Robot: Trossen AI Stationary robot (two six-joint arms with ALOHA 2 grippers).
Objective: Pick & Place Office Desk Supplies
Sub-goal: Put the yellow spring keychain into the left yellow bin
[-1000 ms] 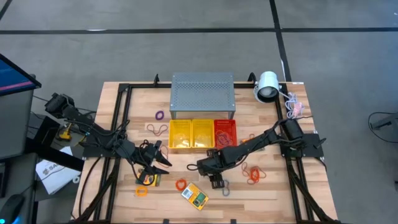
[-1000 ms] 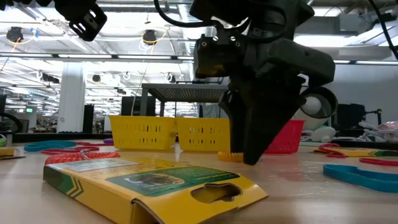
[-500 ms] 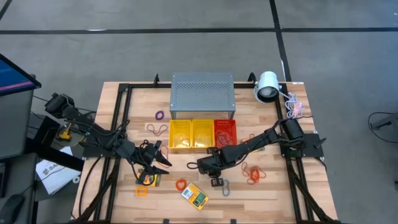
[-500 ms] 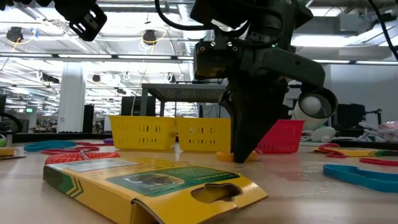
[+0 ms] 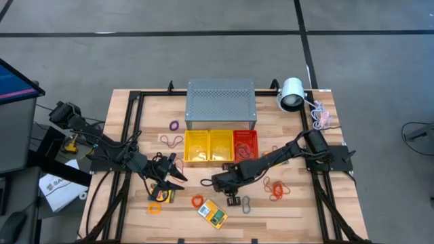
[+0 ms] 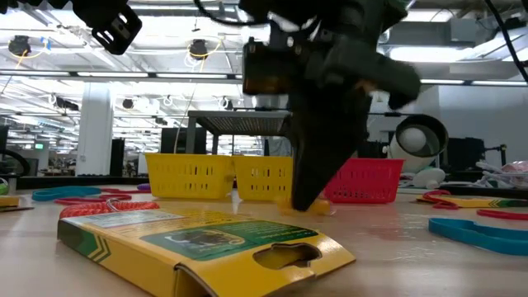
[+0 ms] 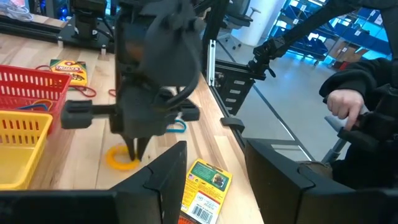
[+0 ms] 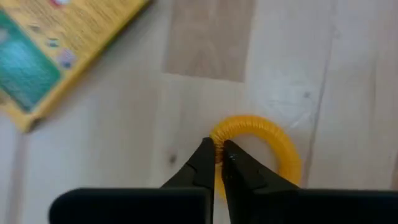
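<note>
The right gripper (image 8: 217, 163) points down at the wooden table (image 5: 298, 203), in front of the yellow baskets (image 5: 209, 146), its two fingers pinched shut on the rim of a yellow band loop (image 8: 261, 146) being lifted off the wood. A yellow-and-green card box (image 8: 46, 59) lies near the loop. The left gripper (image 5: 178, 177) hovers partly open over the table's left half, holding nothing, high above the wood.
</note>
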